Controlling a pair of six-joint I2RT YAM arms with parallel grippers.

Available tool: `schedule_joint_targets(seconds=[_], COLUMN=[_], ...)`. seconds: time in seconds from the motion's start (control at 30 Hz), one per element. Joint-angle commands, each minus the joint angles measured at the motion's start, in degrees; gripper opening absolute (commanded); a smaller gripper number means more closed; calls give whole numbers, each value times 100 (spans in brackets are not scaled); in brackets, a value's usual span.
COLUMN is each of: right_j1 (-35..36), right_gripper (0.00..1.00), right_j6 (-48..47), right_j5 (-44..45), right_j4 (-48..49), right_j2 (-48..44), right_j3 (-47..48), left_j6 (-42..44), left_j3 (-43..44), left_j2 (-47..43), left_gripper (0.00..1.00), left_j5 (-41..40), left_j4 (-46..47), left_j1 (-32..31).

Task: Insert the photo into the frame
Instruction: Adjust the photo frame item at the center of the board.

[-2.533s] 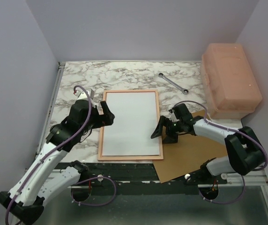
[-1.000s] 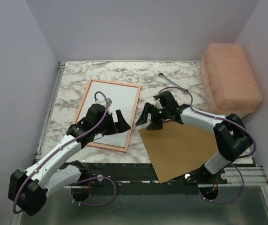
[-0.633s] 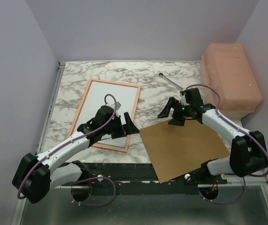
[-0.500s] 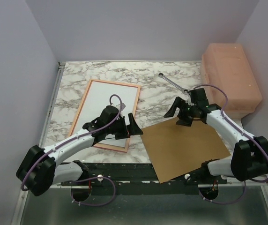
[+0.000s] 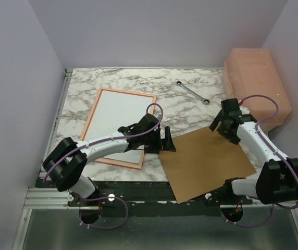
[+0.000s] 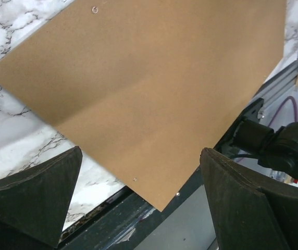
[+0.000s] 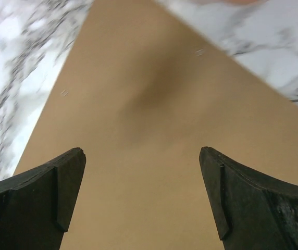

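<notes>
On the left half of the worktop, the frame is laid flat with its pale reverse upward. Within it the photo is seen, white side up; it appears to be seated inside the rim, though that cannot be confirmed from above. The long axis of both runs from the near edge toward the far edge, with the far end leaning to the right. The near right corner of the frame is crossed by the left arm.

Just right of that corner, the left claw is held wide, with nothing between its fingers. It is poised above the left corner of the brown backing panel. From this claw, frame and photo lie to the left and slightly toward the far edge, so it is by much the nearer of the two claws.

Further right, the panel is spread over the near right part of the worktop, turned diagonally, with one corner overhanging the near edge.

At the panel's far right edge, the right claw is also spread wide and holds nothing. It is well apart from the frame, with the panel and the left claw between them.
</notes>
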Motion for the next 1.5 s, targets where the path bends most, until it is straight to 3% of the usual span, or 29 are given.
schedule_joint_targets(seconds=[0.0, 0.17, 0.3, 0.9, 1.2, 1.47], right_j1=[-326, -834, -1184, -1217, -1221, -1214], right_gripper=[100, 100, 100, 100, 100, 100], right_j6=[309, 70, -114, -48, -84, -196], right_j5=[1158, 937, 332, -1831, -2680, -3599], right_j4=[-183, 102, 601, 1637, 1894, 2150], right_j2=[319, 978, 985, 1498, 1604, 1481], right_j3=[96, 208, -2, -1034, -1411, -1655], left_j6=[-23, -10, -45, -218, -224, -39], left_j3=[127, 173, 220, 543, 107, 154], left_j2=[223, 420, 598, 1431, 666, -69], left_gripper=[99, 98, 99, 99, 99, 99], left_j5=[-556, -685, -717, -494, -522, -636], left_j4=[-480, -659, -754, -203, 566, 425], left_j1=[-115, -115, -115, -84, 76, 100])
